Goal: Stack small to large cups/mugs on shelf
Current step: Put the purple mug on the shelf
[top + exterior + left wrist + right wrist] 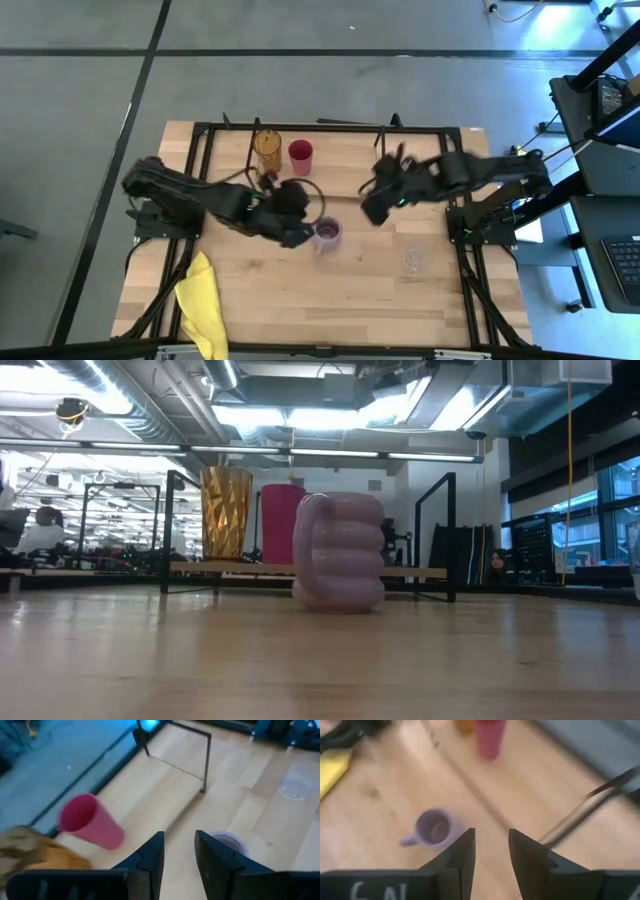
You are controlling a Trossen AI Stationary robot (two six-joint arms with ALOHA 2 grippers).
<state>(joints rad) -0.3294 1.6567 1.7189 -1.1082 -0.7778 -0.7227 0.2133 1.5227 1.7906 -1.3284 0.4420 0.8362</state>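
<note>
The amber tumbler [267, 150] and the red cup [300, 155] stand side by side on the left part of the shelf's board [410, 572]. The light purple mug [327, 235] stands upright on the table in front of the shelf. A tiny clear glass [414, 260] stands on the table farther right. My left gripper [300, 232] hovers open just left of the mug, whose rim [227, 842] shows beside one finger. My right gripper [372, 210] hangs open above the table, right of the mug [435, 827] and in front of the shelf. Neither gripper has anything between its fingers.
A yellow cloth [200, 305] lies at the table's near left corner. The shelf's thin black rods [205, 760] stand along the far side, and a larger black frame [470, 260] runs around the table. Bare wood lies between the mug and the near edge.
</note>
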